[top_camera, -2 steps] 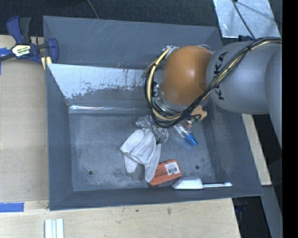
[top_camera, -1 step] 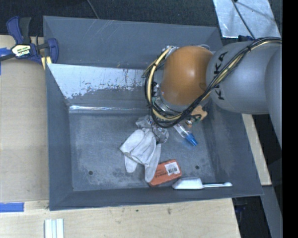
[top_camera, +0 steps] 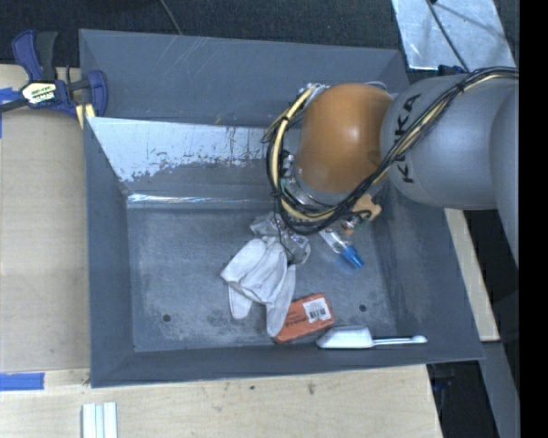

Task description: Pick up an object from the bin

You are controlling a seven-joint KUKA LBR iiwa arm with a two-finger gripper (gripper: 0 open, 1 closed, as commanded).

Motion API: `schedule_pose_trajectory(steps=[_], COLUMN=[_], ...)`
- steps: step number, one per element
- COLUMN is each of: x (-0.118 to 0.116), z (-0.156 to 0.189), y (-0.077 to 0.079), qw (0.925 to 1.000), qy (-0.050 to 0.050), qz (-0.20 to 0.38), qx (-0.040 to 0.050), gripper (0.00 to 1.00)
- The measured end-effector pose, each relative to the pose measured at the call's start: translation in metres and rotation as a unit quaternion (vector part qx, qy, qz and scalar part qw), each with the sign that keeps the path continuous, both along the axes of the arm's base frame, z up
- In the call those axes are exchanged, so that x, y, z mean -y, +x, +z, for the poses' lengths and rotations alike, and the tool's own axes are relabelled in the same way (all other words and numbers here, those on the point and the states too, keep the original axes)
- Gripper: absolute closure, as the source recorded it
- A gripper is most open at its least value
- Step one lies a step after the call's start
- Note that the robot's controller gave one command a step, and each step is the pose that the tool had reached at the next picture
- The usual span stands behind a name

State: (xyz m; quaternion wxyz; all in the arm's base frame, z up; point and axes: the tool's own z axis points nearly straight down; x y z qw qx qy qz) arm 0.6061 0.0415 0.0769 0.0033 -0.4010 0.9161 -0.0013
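My gripper (top_camera: 290, 243) reaches down from under the arm's orange dome, a little right of the bin's middle. It sits at the top end of a crumpled white cloth (top_camera: 260, 279), which spreads down and to the left from it. The gripper touches the cloth's upper bunched part; whether the cloth is clamped is hidden. Just right of the gripper lies a small clear item with a blue tip (top_camera: 346, 254). An orange packet with a barcode label (top_camera: 306, 318) lies below the cloth, partly under its lower edge.
A white brush with a thin handle (top_camera: 365, 339) lies along the bin's front wall at the right. A small tan piece (top_camera: 370, 210) shows beside the dome. The arm covers the bin's right rear part. The left half of the bin floor is bare.
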Motion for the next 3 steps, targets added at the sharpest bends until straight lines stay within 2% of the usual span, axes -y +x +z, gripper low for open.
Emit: schedule_pose_trajectory(steps=[1, 3], x=[0.000, 0.000], z=[0.012, 0.023], y=[0.000, 0.001], qw=[1.0000, 1.0000], qy=[0.000, 0.000], qz=[0.000, -0.001], qx=[-0.0020, -0.0004], gripper=[1.00, 1.00])
